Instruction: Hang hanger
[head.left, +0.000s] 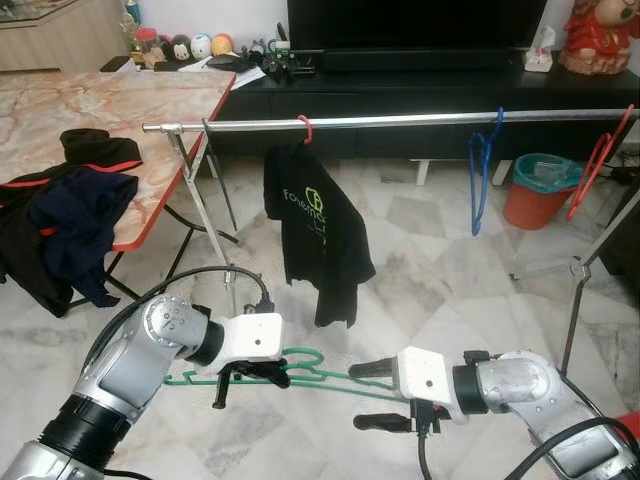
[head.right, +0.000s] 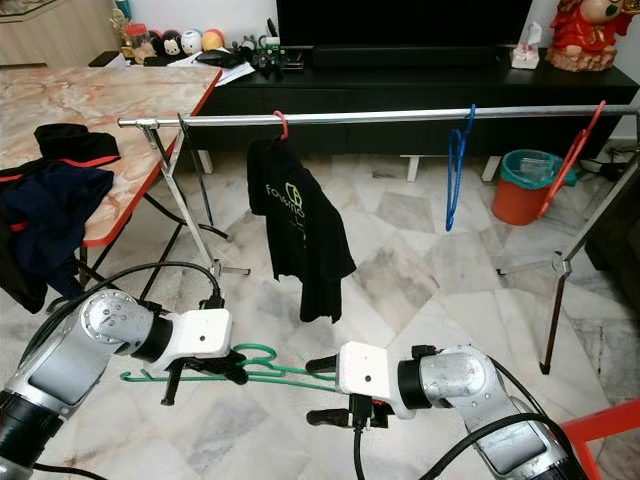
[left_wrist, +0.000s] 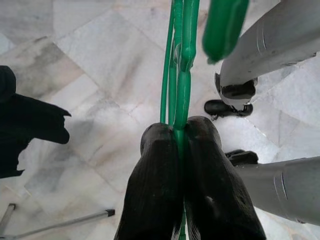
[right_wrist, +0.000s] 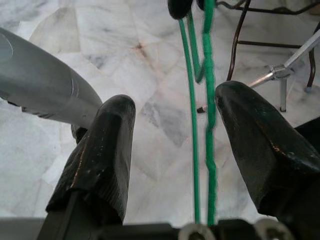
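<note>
A rail (head.left: 400, 121) runs across the scene before the robot, with a cabinet (head.left: 420, 100) behind it and a table (head.left: 100, 110) to its left. On the rail hang a shirt (head.left: 315, 225) toward the left, a hanger (head.left: 483, 165) right of it, and another hanger (head.left: 598, 160) at the far right. A bucket (head.left: 535, 190) stands on the floor behind the rail, between the two hangers. Clothes (head.left: 70, 200) lie on the table's near edge. A third hanger (head.left: 300, 372) is low before the rail, between the left gripper (head.left: 245, 375) and the right gripper (head.left: 375, 395).
</note>
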